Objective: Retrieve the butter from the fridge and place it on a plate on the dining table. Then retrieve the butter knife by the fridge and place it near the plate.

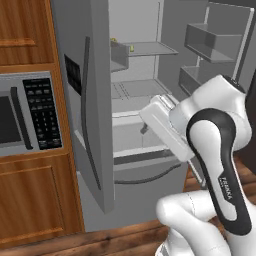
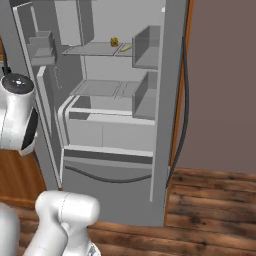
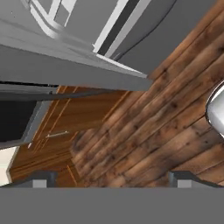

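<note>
Fridge (image 2: 165,100) stands with both upper doors swung wide — the grey interior fills the centre of both base views, the bottom drawer shut below. Butter (image 2: 126,48), a small olive-yellow stick, lies on the top shelf (image 2: 95,49), upper centre of the right base view, just beside a small yellow lump (image 2: 114,41); in the left base view it is a tiny speck near the upper middle (image 1: 132,48). Microwave (image 1: 25,115) sits in wooden cabinetry at the left edge of the left base view. Arm (image 1: 220,150) rises at lower right there, hand turned toward the lower fridge. Gripper (image 3: 111,180) — fingertips set far apart at the bottom corners of the hand view, nothing between them, wood-plank floor (image 3: 162,131) beyond.
</note>
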Controlling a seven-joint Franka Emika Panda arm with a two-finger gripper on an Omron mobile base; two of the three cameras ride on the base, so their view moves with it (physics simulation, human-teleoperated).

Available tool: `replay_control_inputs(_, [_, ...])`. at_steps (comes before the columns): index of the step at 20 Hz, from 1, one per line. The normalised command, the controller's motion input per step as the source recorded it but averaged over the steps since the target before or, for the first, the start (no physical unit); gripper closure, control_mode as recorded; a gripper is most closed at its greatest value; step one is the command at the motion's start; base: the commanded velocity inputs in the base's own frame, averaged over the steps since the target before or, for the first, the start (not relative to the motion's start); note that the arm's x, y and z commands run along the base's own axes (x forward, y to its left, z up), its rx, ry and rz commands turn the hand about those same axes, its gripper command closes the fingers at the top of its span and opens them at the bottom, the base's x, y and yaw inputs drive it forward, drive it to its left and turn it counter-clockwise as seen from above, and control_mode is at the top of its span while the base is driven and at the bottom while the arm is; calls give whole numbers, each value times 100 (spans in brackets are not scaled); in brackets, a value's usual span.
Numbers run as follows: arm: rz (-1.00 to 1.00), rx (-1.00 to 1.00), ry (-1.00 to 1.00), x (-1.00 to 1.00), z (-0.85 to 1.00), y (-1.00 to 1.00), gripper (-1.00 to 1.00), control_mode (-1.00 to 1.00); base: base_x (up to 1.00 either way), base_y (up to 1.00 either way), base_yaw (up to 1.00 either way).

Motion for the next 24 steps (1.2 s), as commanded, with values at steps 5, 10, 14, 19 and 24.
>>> replay_control_inputs(5, [0,30,0,53,0,-44,-100,-100,0,0,0])
replay_control_inputs(10, [0,14,1,68,-2,-14,-100,-100,0,0,0])
replay_control_inputs(14, [0,0,0,79,-19,15,-100,-100,0,0,0])
replay_control_inputs(19, [0,0,3,62,-26,5,-100,-100,0,0,0])
replay_control_inputs(24, [1,1,0,67,-32,30,-100,-100,0,0,0])
